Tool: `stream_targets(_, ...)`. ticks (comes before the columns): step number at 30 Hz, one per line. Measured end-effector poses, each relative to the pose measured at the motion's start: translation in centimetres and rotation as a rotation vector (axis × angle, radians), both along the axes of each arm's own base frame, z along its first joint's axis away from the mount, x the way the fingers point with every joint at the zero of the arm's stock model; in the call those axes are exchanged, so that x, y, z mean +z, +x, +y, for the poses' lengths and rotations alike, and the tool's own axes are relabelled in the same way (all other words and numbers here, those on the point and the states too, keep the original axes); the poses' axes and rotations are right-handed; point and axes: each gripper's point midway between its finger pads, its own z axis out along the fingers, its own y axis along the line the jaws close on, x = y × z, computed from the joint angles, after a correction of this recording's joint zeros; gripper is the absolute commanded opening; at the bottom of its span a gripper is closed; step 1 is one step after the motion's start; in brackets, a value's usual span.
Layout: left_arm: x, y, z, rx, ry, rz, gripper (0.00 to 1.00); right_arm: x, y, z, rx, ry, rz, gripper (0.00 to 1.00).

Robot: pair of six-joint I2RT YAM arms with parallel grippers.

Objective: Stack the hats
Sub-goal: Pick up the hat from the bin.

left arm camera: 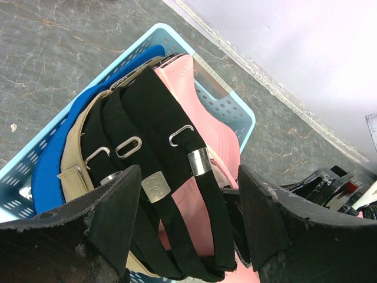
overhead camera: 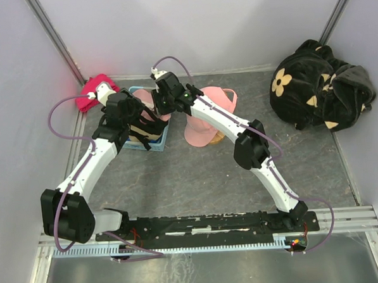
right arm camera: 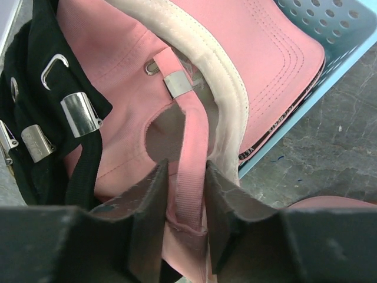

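Note:
A light blue basket (left arm camera: 237, 113) holds several caps on edge: a bright blue one (left arm camera: 48, 171), a tan one (left arm camera: 72, 154), black ones (left arm camera: 150, 109) with metal strap buckles, and a pink one (left arm camera: 203, 112). My left gripper (left arm camera: 188, 190) is open, its jaws standing either side of the black straps just above them. My right gripper (right arm camera: 185, 177) is closing on the pink cap's back strap (right arm camera: 189, 144); that pink cap (right arm camera: 265, 65) lies partly in the basket (right arm camera: 347, 35) beside a black cap (right arm camera: 29, 97). In the top view both grippers meet over the basket (overhead camera: 152, 142).
Another pink cap (overhead camera: 204, 125) lies on the table right of the basket, under my right arm. A red-pink cloth bundle (overhead camera: 90, 94) sits in the back left corner. Big black plush fabric with beige flowers (overhead camera: 319, 87) fills the back right. Walls close three sides.

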Motion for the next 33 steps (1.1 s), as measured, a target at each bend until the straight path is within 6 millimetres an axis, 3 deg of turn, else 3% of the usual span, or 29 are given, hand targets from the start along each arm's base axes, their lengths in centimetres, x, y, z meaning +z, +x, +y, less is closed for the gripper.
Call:
stream_targets(2, 0.1, 0.0, 0.0, -0.001, -0.001, -0.003, 0.74, 0.0, 0.0, 0.0, 0.000, -0.001, 0.000, 0.24)
stream_targets(9, 0.0, 0.0, -0.1, -0.002, -0.001, -0.002, 0.73, 0.4, 0.4, 0.3, -0.001, 0.013, -0.026, 0.23)
stream_targets(14, -0.5, 0.1, -0.1, -0.005, 0.000, 0.008, 0.73, 1.7, 0.8, 0.1, -0.001, 0.024, -0.071, 0.23)
stream_targets(16, -0.7, 0.1, -0.1, -0.005, 0.000, 0.011, 0.73, 2.8, 0.7, -0.1, -0.002, 0.037, -0.095, 0.23)
stream_targets(27, -0.7, 0.2, -0.1, -0.005, -0.001, 0.006, 0.73, 13.1, 1.6, -0.6, -0.038, 0.209, -0.333, 0.21)
stream_targets(33, -0.3, 0.4, -0.2, -0.005, -0.007, -0.018, 0.73, 15.0, 2.3, -0.4, -0.058, 0.257, -0.394, 0.21)
